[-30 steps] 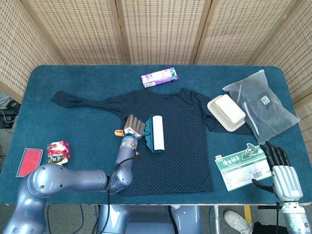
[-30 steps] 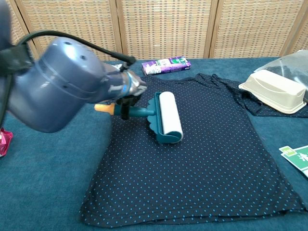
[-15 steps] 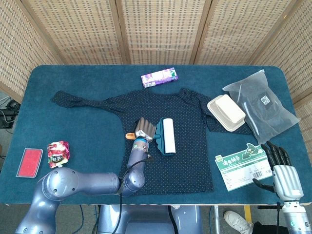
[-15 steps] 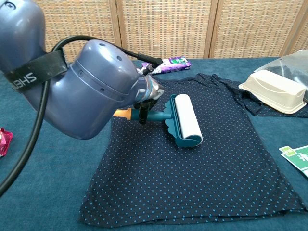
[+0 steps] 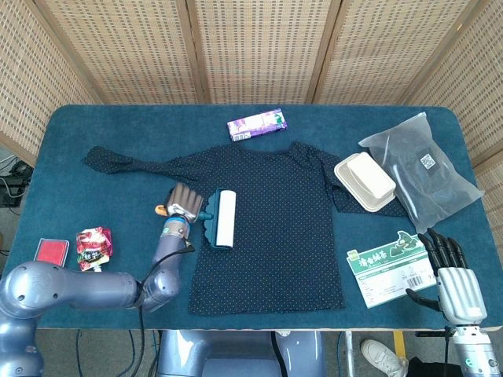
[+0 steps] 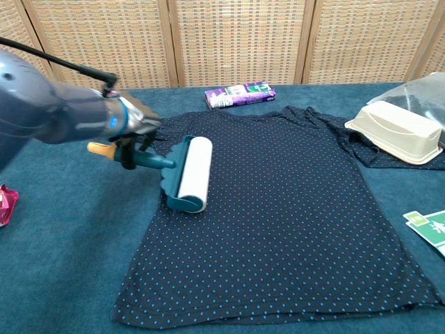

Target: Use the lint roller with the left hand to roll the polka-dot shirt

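Teal-framed, the lint roller [image 5: 219, 219] now sits nearer the left edge of the polka-dot shirt [image 5: 267, 220] than half a second ago, when we saw it mid-chest; the left hand [image 5: 183, 206] has drawn back toward the table's left edge with it. We see that hand closed around the roller's handle, its orange end poking out on the far side of the fist, while the white drum lies on the fabric by the shirt's left side seam. The right hand [image 5: 449, 267] rests at the table's near right corner, unmoved, fingers spread and holding nothing, beside a green card [image 5: 393, 268]. Around the shirt, on the blue table [image 5: 118, 141], we see a purple box [image 5: 257, 124] toward the far edge, a beige container [image 5: 364, 180] and grey bag [image 5: 420, 169] on the right, and a red packet [image 5: 93, 244] and red pad [image 5: 50, 253] on the left. Woven cane screens [image 5: 251, 47] stand behind.
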Controlling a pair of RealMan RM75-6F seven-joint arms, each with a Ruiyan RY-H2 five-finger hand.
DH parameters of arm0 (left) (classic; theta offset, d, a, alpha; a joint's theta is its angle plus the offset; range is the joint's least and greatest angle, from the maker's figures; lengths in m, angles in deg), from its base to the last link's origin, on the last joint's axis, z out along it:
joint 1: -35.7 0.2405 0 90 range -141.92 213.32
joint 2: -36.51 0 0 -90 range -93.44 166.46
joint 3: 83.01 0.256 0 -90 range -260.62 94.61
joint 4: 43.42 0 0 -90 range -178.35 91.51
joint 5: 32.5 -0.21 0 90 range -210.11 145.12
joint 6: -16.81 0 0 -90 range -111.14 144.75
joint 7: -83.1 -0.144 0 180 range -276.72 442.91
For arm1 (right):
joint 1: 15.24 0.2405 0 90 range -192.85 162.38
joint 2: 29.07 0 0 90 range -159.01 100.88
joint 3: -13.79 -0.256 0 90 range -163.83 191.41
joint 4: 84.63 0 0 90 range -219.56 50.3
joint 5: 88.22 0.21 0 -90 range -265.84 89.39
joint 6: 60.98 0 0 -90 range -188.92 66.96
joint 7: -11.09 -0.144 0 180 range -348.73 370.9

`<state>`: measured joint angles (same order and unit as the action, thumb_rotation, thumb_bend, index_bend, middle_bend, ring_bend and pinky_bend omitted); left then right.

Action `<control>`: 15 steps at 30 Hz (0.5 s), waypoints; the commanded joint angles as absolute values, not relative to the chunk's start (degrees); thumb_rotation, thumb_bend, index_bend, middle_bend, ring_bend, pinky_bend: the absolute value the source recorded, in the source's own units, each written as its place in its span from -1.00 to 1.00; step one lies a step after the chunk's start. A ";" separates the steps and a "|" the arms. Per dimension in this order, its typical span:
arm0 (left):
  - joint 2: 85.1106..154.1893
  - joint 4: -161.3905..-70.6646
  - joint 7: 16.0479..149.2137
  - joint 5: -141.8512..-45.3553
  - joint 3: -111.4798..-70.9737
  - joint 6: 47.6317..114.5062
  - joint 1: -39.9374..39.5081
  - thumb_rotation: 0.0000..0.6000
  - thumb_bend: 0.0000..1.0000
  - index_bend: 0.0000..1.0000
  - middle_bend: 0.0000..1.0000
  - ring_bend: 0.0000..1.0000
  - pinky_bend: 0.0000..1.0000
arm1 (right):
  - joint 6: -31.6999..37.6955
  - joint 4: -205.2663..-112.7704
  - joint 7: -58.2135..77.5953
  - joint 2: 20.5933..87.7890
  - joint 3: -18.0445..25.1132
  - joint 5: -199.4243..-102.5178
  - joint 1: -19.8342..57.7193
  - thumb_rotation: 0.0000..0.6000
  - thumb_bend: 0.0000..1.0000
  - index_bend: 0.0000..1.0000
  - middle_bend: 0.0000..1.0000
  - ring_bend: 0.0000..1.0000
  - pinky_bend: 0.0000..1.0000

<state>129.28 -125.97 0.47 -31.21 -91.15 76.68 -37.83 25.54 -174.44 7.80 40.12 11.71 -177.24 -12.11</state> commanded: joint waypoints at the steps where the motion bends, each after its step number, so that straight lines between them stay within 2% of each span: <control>1: 125.82 -128.43 5.58 -36.37 -89.25 76.30 -34.84 1.00 0.59 0.77 0.72 0.41 0.30 | 25.80 -174.72 8.38 40.26 11.94 -177.81 -12.15 1.00 -0.78 -1.00 -1.00 -1.00 -1.00; 7: 122.12 -130.38 12.67 -43.53 -88.35 76.35 -31.40 1.00 0.51 0.68 0.49 0.27 0.14 | 26.50 -175.24 9.35 40.35 12.16 -178.66 -12.32 1.00 -0.78 -1.00 -1.00 -1.00 -1.00; 10: 120.78 -131.27 14.44 -45.68 -87.50 76.85 -30.25 1.00 0.54 0.50 0.25 0.10 -0.05 | 26.80 -175.42 9.62 40.30 12.21 -178.90 -12.42 1.00 -0.78 -1.00 -1.00 -1.00 -1.00; 13: 119.42 -131.95 15.56 -46.66 -86.19 76.70 -29.14 1.00 0.50 0.24 -0.13 -0.20 -0.20 | 27.27 -175.68 9.91 40.21 12.26 -179.25 -12.58 1.00 -0.78 -1.00 -1.00 -1.00 -1.00; 15: 118.61 -131.89 15.26 -47.27 -84.57 76.63 -28.54 1.00 0.28 0.06 -0.61 -0.62 -0.41 | 27.91 -176.05 10.27 40.11 12.37 -179.88 -12.75 1.00 -0.79 -1.00 -1.00 -1.00 -1.00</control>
